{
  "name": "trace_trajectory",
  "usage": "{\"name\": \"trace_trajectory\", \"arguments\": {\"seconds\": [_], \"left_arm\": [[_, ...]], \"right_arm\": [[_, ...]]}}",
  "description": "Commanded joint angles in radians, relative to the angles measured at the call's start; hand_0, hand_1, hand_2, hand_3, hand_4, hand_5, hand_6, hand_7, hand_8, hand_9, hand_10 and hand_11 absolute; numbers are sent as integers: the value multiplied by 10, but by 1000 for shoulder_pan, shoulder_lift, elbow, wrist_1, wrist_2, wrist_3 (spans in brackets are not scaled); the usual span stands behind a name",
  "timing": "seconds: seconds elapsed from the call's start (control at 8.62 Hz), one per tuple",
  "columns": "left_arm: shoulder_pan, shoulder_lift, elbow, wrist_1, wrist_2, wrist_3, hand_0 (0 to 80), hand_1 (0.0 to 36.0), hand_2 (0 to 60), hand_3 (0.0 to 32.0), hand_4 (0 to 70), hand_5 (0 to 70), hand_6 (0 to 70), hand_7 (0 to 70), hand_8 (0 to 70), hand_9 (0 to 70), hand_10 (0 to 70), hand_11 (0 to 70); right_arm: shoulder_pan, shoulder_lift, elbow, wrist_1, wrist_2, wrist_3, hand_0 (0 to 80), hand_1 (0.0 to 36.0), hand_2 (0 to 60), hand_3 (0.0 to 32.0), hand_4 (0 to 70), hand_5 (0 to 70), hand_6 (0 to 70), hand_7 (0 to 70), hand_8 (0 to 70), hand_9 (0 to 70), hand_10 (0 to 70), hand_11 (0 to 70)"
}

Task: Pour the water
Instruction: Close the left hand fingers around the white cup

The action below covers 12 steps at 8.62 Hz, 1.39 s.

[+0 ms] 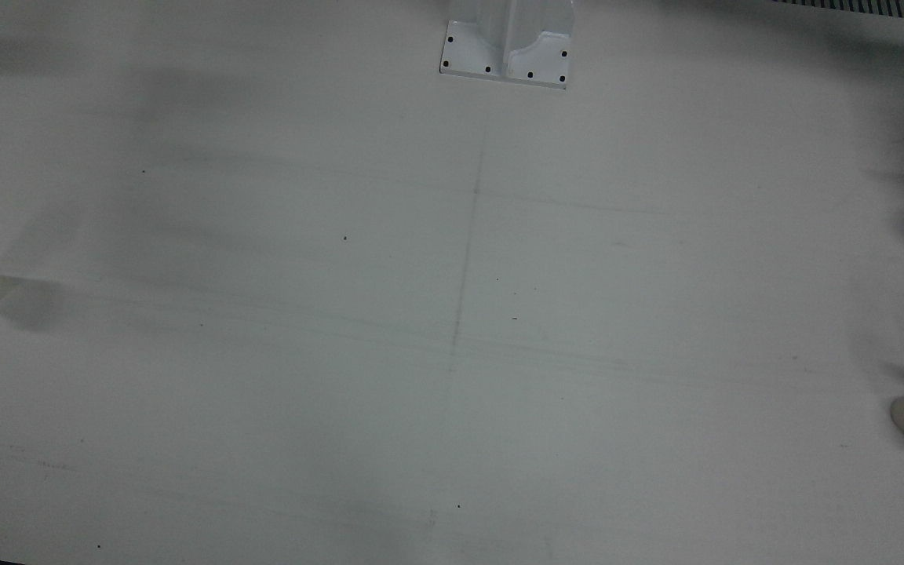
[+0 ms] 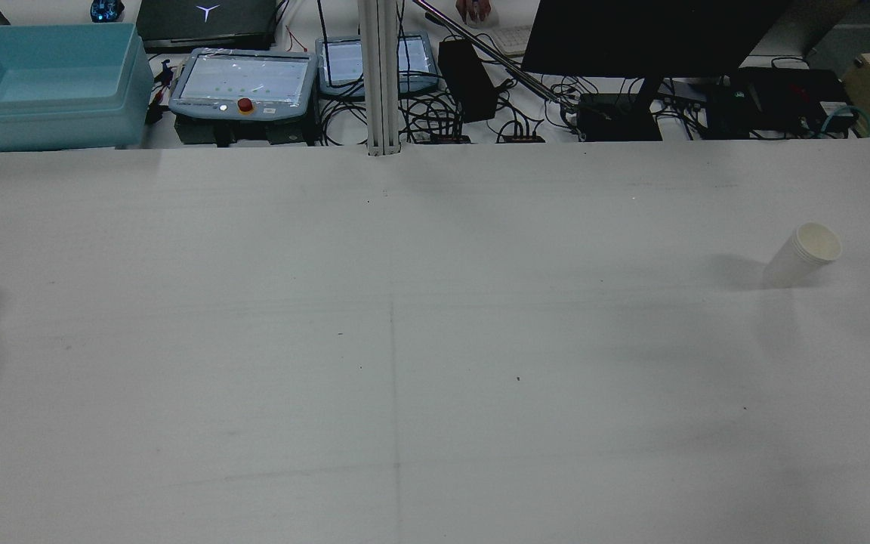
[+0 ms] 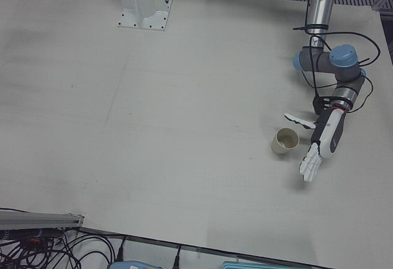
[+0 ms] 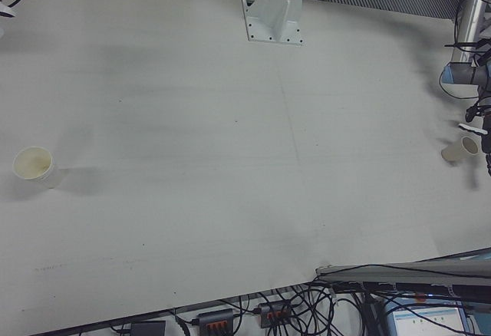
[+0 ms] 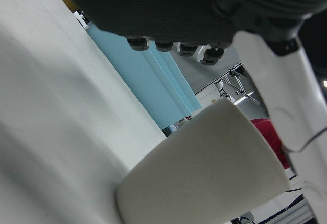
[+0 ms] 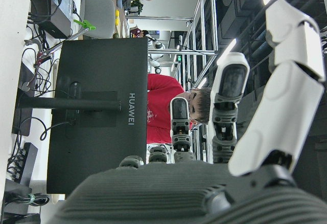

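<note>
Standing on the robot's left side of the table [image 2: 435, 340], a tan cup [image 3: 285, 140] sits upright with its mouth facing up, and the left hand [image 3: 322, 139] hangs just beside it, on the side toward the table's left edge. That hand is spread and holds nothing; its fingers [image 3: 310, 161] stretch flat past the cup and one white finger reaches along the cup's far side, without visibly touching it. From the left hand view the cup's wall [image 5: 204, 173] fills the space before the palm, so a sideways closing would likely meet it.

Far across the table, on the robot's right side, a white cup [image 2: 803, 255] stands upright too, mouth up. The right hand [image 6: 240, 132] shows clearly only in its own camera, fingers apart with nothing between them, raised toward the room rather than the table; how far it is from the white cup cannot be told.

Count: two cups, two hands, one cup per side. Whether either cup holds water cannot be seen.
</note>
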Motion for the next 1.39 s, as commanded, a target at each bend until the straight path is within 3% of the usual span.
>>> {"name": "trace_trajectory", "arguments": {"seconds": [0.0, 0.35, 1.04, 1.28], "left_arm": [[0, 10, 6, -3, 4, 44, 460, 63, 0, 0, 106, 0, 0, 25, 0, 0, 0, 11], [18, -2, 0, -3, 6, 84, 461, 59, 0, 0, 130, 0, 0, 32, 0, 0, 4, 17], [44, -18, -10, 9, -7, 82, 466, 64, 0, 0, 167, 0, 0, 49, 0, 0, 4, 17], [44, -48, -12, 55, -8, 82, 479, 70, 0, 0, 249, 7, 0, 68, 2, 0, 6, 20]], "right_arm": [[1, 1, 0, 0, 0, 0, 486, 124, 228, 0, 580, 364, 181, 326, 28, 51, 0, 0], [2, -4, 2, 0, -2, 0, 485, 124, 226, 0, 568, 363, 175, 318, 25, 49, 0, 0], [4, -7, 3, 0, -2, 0, 485, 124, 214, 0, 534, 357, 161, 303, 22, 46, 0, 0], [4, -7, 5, 2, -2, 2, 485, 124, 206, 0, 522, 353, 155, 297, 21, 45, 0, 0]]}}
